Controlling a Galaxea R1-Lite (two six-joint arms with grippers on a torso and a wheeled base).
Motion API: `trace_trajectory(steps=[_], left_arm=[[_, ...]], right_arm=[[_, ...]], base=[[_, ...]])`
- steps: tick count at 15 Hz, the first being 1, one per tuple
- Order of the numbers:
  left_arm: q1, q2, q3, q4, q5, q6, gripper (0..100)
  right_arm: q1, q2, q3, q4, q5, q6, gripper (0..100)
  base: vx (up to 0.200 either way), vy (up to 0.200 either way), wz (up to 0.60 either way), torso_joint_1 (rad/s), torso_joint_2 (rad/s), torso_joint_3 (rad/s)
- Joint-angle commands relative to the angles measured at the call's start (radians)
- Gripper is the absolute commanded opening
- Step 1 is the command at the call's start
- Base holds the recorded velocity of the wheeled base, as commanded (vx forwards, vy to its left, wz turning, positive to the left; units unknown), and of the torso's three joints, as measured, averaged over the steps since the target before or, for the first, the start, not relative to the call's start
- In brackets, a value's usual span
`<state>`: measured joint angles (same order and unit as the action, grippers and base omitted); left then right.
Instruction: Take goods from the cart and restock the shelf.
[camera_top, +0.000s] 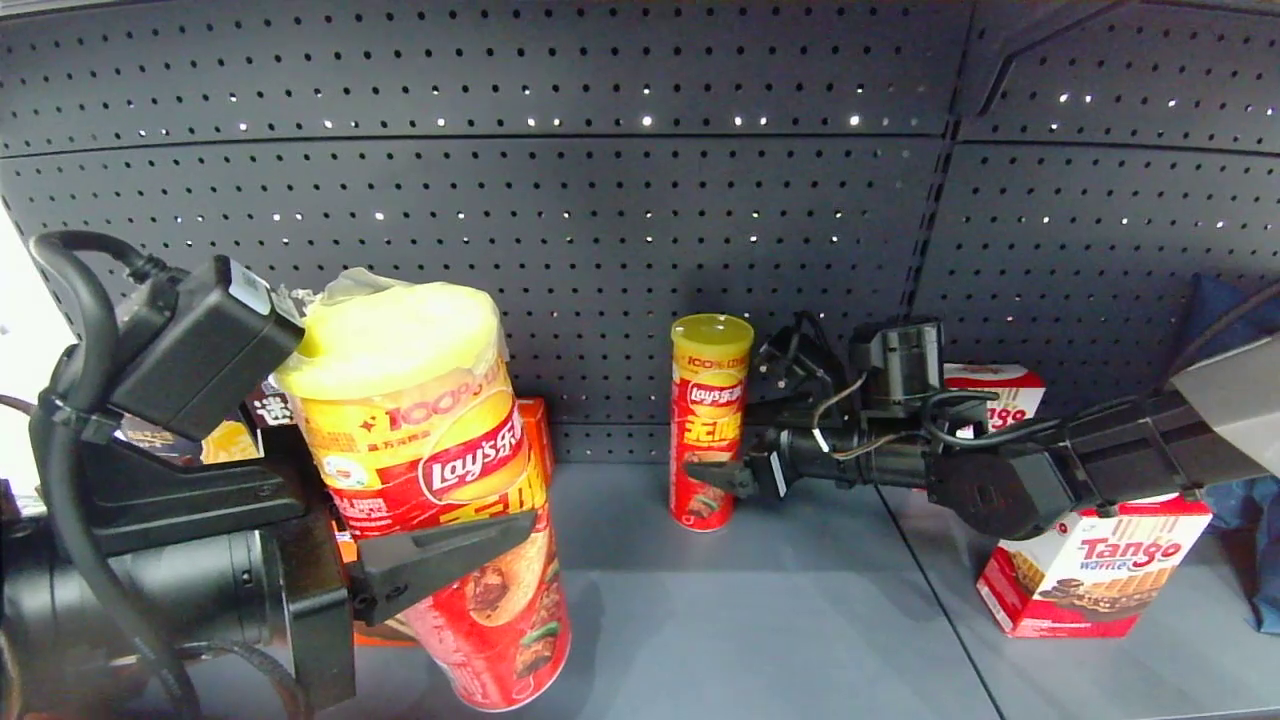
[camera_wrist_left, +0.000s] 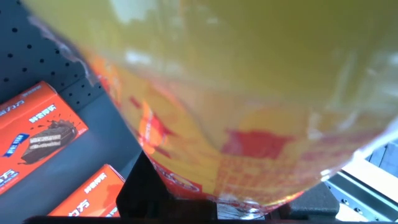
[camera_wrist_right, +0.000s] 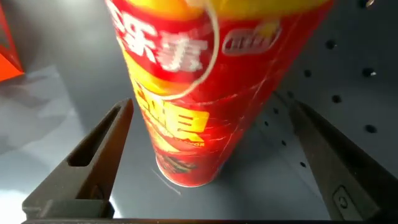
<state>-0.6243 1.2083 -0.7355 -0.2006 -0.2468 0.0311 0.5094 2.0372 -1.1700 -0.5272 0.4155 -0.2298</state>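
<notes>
Shelf: a grey shelf board (camera_top: 780, 620) runs across the lower half of the head view, with a dark pegboard wall (camera_top: 600, 250) behind it.
Held chip can: a large red and yellow can (camera_top: 440, 470) with a yellow lid stands out at the lower left of the head view, close to the camera. It leans a little, lid toward the upper left. Whether its base touches the shelf cannot be told. In the left wrist view its side (camera_wrist_left: 249, 93) sits right in front of the lens.
Left gripper: the left gripper (camera_top: 470, 545) is clamped on the held chip can, with one black finger lying across the can's front.
Standing chip can: a second can (camera_top: 708, 400) of the same kind stands upright on the shelf at the centre of the head view, near the pegboard wall. The right wrist view shows its lower body (camera_wrist_right: 199, 93).
Right gripper: the right gripper (camera_top: 718, 478) reaches in from the right at the standing chip can's lower half. Its fingers (camera_wrist_right: 93, 158) are spread on either side of the can, with a gap on both sides.
Orange boxes: one (camera_top: 535, 430) sits just behind the held chip can. Two more (camera_wrist_left: 37, 134) lie on the shelf in the left wrist view.
Wafer boxes: a red and white box (camera_top: 1090, 580) stands at the lower right under the right arm. Another (camera_top: 1000, 395) is farther back by the wall.
</notes>
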Motion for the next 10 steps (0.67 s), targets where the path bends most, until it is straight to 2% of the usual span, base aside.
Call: trace_trajectory(steps=[1,9,10], left_arm=[[0.001,-0.001,0.007,0.0,0.0,0.0,0],[0.001,-0.006,0.024,0.0,0.0,0.001,0],[0.001,-0.007,0.024,0.0,0.0,0.001,0]], right_arm=[[0.0,0.018,-0.008,0.0,0.0,0.0,100],[0.001,0.077,-0.046,-0.014,0.022,0.001,100],[0.0,0.081,-0.048,-0.033,0.063,0.003,0]], base=[[0.0,0.0,0.0,0.0,0.0,0.0],[0.0,0.0,0.0,0.0,0.0,0.0],[0.0,0.0,0.0,0.0,0.0,0.0]])
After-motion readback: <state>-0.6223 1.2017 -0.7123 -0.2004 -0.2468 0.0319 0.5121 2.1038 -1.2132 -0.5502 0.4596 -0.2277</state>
